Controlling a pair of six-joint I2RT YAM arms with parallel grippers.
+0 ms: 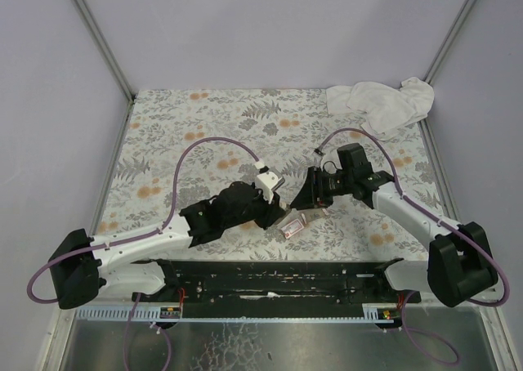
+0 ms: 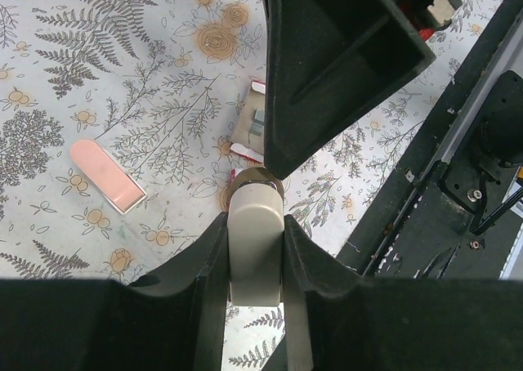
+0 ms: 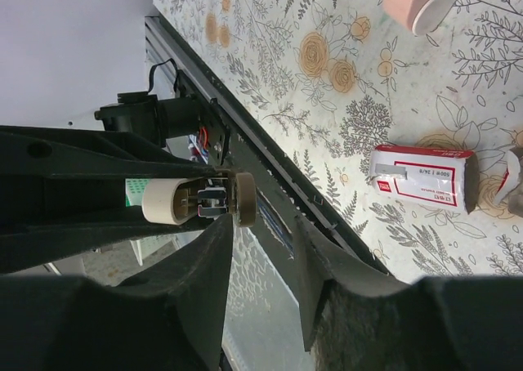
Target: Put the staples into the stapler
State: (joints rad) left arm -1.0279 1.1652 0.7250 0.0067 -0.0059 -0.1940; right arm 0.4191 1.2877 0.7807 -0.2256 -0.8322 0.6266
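Clenched in the left tool (image 2: 255, 224): the stapler (image 2: 255, 261), cream, pinched between both fingers at the bottom centre of the left wrist view, rounded end towards the top of the frame.

Released, the right tool (image 3: 261, 240): fingers spread at the bottom of the right wrist view, nothing between them but the edge of the worktop (image 1: 204, 118) and the black rail (image 1: 270, 277) beyond. Left of centre in that view, the cream stapler again, lying crosswise with metal parts showing near its brown end, close to one fingertip of the right tool. Hard to tell whether touching.

From above, both tools facing each other at mid-frame, tips near but apart.

On the worktop just below the gap between them, lower centre of the top view: the staples (image 1: 292, 226), a small pink-and-maroon box lying flat, near the black rail and gripped by neither tool. In the right wrist view, lying right of centre with the pale label up. In the left wrist view, tan tray visible at centre, partly hidden behind the black bulk of the right tool.

At the left of the left wrist view, a pink rounded piece (image 2: 106, 175), flat on the floral surface, well apart from the staples.

In the upper right of the top view, a crumpled white cloth (image 1: 382, 101) at the far corner.
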